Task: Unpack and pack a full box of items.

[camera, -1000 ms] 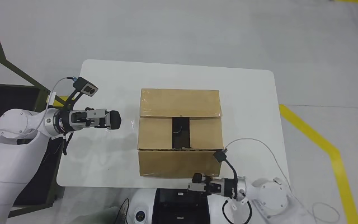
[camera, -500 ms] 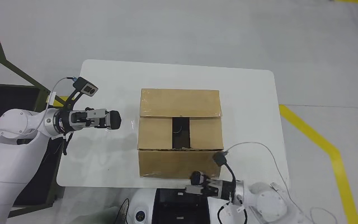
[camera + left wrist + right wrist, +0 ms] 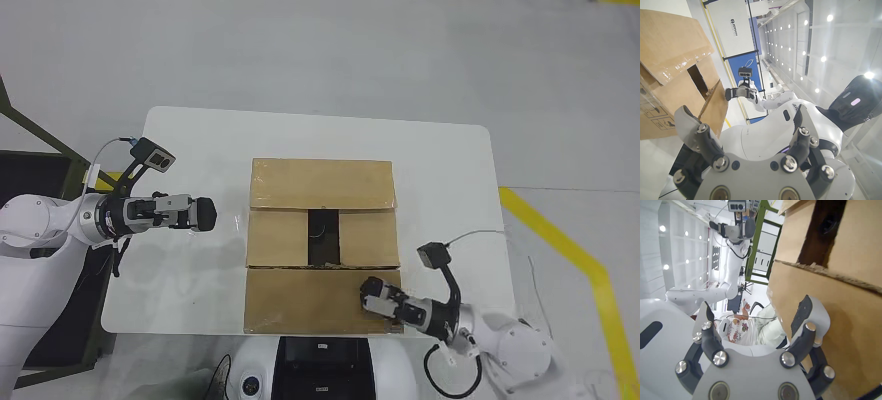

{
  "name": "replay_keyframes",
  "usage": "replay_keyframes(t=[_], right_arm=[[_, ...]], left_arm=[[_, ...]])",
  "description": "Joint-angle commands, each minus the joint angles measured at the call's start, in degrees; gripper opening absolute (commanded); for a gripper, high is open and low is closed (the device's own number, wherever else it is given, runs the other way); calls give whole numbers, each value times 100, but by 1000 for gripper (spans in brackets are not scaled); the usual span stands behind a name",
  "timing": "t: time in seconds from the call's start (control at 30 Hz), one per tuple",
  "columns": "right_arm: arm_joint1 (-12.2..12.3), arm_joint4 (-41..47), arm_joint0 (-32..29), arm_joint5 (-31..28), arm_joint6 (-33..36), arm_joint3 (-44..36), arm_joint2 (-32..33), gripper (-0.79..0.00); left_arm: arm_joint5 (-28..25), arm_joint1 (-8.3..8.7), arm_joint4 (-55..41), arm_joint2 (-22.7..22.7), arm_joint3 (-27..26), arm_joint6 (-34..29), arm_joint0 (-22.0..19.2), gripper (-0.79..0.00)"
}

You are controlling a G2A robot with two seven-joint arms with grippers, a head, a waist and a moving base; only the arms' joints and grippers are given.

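A brown cardboard box (image 3: 320, 185) stands in the middle of the white table (image 3: 190, 140). Its two inner flaps lie nearly shut with a dark slot (image 3: 323, 238) between them. The near outer flap (image 3: 300, 300) sticks out toward the table's front edge. My right gripper (image 3: 378, 297) is at that flap's right end, open, one finger (image 3: 806, 313) against the cardboard and the flap's edge (image 3: 778, 306) between the fingers. My left gripper (image 3: 205, 213) hovers left of the box, open and holding nothing (image 3: 743, 117); from there the box (image 3: 668, 56) and the right gripper (image 3: 728, 94) show.
A dark bin (image 3: 35, 190) in a green frame stands off the table's left side. A yellow floor line (image 3: 560, 240) runs to the right. Bare tabletop lies left, right and behind the box.
My right arm rose from below the table's front edge and swung right onto the near flap. That flap now reaches farther out toward the front. The left arm kept still.
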Motion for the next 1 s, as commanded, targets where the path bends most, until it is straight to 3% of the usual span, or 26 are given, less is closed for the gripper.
replay_keyframes(t=[0.0, 0.47, 0.97], right_arm=[[15, 107, -24, 82, -106, 81, 203, 0], [64, 738, -174, -211, -614, 410, 1274, 0], [59, 1107, -116, -416, -615, 618, 1441, 0]], left_arm=[[0, 0, 0, 0, 0, 0, 0, 0], [0, 0, 0, 0, 0, 0, 0, 0], [0, 0, 0, 0, 0, 0, 0, 0]])
